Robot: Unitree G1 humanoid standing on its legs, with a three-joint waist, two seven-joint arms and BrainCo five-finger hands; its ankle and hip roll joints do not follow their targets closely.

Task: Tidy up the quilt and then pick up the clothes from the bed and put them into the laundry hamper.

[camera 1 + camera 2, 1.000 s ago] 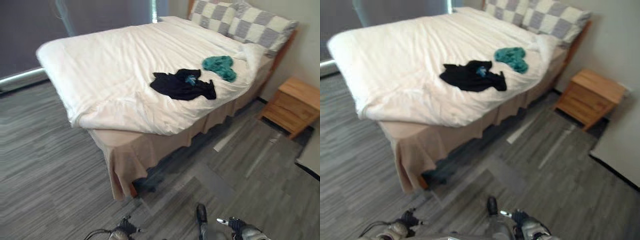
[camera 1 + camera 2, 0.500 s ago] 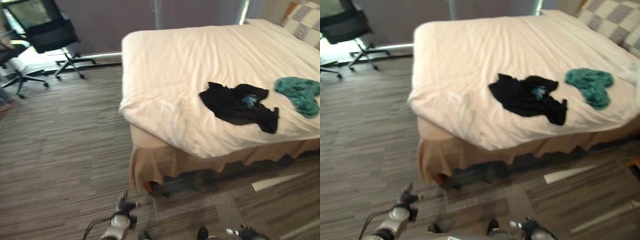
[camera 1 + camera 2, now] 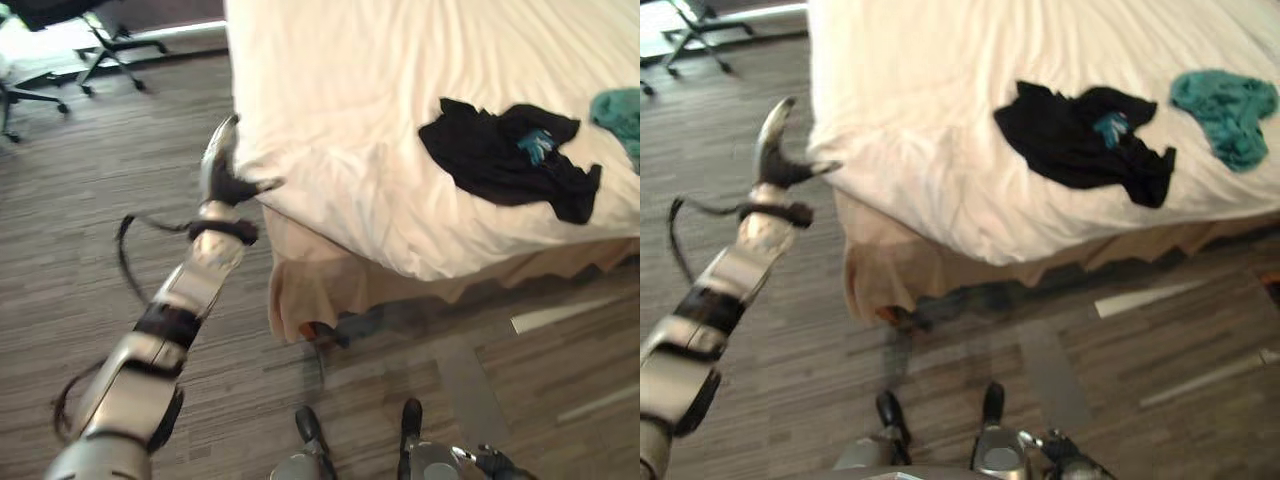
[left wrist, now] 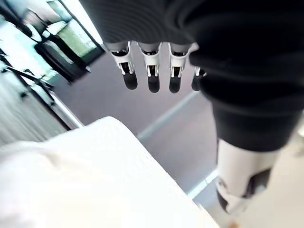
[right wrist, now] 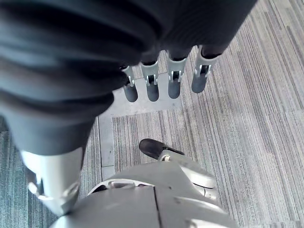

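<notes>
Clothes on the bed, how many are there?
2. A black garment lies crumpled on the white quilt near the bed's edge. A teal garment lies just beyond it.

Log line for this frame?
left hand: open, at quilt corner | right hand: open, idle | clothes: on bed
</notes>
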